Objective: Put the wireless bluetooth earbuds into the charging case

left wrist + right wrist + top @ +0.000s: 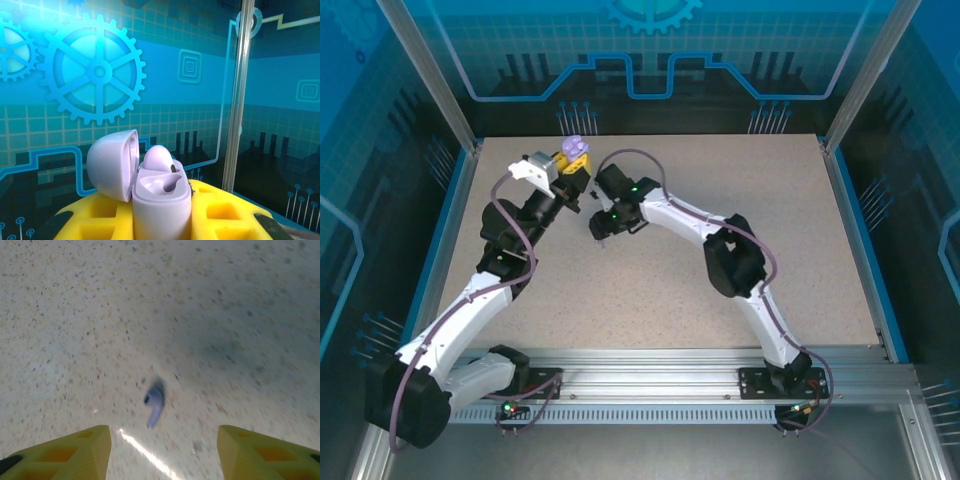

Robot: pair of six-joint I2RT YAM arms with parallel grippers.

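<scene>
**Item 1: charging case** (162, 202), lilac, rounded. It is held upright and lifted above the table between the yellow fingers of the left gripper (570, 166), which is clamped on its lower body. The lid (112, 162) is hinged open and swung to the left in the left wrist view.
- Contents: one lilac seated earbud (159, 159) sits in the far well, with its rounded head standing above the rim.
- The near well (161, 186) holds nothing.

**Item 2: loose earbud** (155, 407), lilac, stemmed. It shows against the speckled tabletop (75, 315), outside the case, with its stem pointing toward the camera. The picture is blurred, so contact with the surface cannot be confirmed.

**Item 3: right gripper** (160, 452), with yellow fingers spread well apart and nothing between them. It points down at the tabletop. The loose earbud lies just beyond the gap between the fingertips, touching neither.
</scene>
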